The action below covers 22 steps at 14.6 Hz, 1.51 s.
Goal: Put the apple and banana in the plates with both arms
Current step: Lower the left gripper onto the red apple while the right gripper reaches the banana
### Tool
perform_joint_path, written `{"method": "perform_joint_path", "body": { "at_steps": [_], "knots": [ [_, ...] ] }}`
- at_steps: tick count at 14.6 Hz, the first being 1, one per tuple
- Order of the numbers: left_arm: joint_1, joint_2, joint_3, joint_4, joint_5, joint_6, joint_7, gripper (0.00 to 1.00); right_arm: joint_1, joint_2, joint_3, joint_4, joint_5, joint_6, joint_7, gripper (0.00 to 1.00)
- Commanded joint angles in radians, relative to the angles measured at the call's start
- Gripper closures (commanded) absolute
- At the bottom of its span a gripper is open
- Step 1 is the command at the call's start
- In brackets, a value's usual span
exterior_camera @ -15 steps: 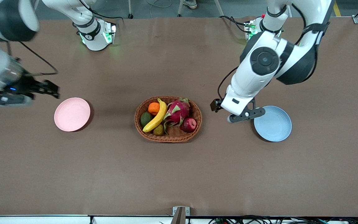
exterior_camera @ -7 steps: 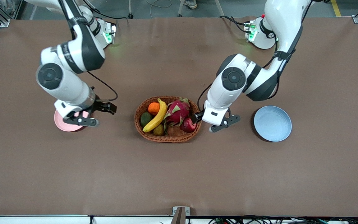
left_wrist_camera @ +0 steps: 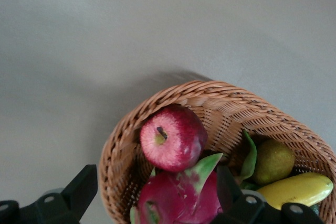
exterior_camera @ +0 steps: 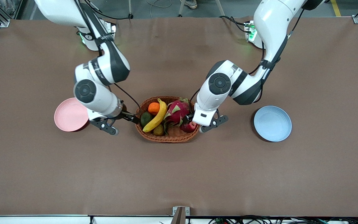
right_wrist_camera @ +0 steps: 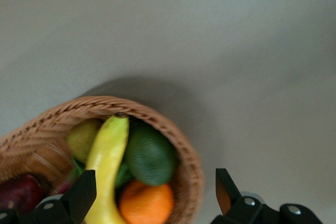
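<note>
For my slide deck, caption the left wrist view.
Open left end effector over the basket, apple below.

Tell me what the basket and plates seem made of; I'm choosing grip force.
Basket: woven brown wicker or rattan-like strands, weave plainly visible. Pink plate and blue plate: smooth, matte, uniform colour; probably plastic or similar, though ceramic cannot be excluded.

Both arms are reaching in toward the middle of the bench, elbows bent. Left end effector (exterior_camera: pixel 189 120) and right end effector (exterior_camera: pixel 134 119) are both hanging with fingers spread wide.
</note>
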Motion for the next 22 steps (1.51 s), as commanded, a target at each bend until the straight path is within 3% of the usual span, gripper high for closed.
{"method": "perform_joint_path", "body": {
  "at_steps": [1,6,11,13,22],
  "knots": [
    [-0.013,0.070,0.004,0.029,0.019,0.070,-0.021,0.00,0.047,0.125,-0.009,0.138,0.026,-0.012,0.177,0.00],
    [-0.035,0.106,0.014,0.031,0.018,0.108,-0.041,0.00,0.075,0.190,-0.009,0.187,0.047,-0.005,0.309,0.01],
    [-0.041,0.136,0.012,0.031,0.018,0.150,-0.077,0.00,0.087,0.213,-0.009,0.187,0.053,-0.005,0.312,0.14],
    [-0.042,0.141,0.012,0.029,0.016,0.149,-0.077,0.00,0.090,0.219,-0.009,0.187,0.053,-0.004,0.311,0.28],
    [-0.042,0.150,0.014,0.029,0.010,0.149,-0.080,0.07,0.096,0.224,-0.008,0.190,0.055,-0.001,0.312,0.29]
  ]
}}
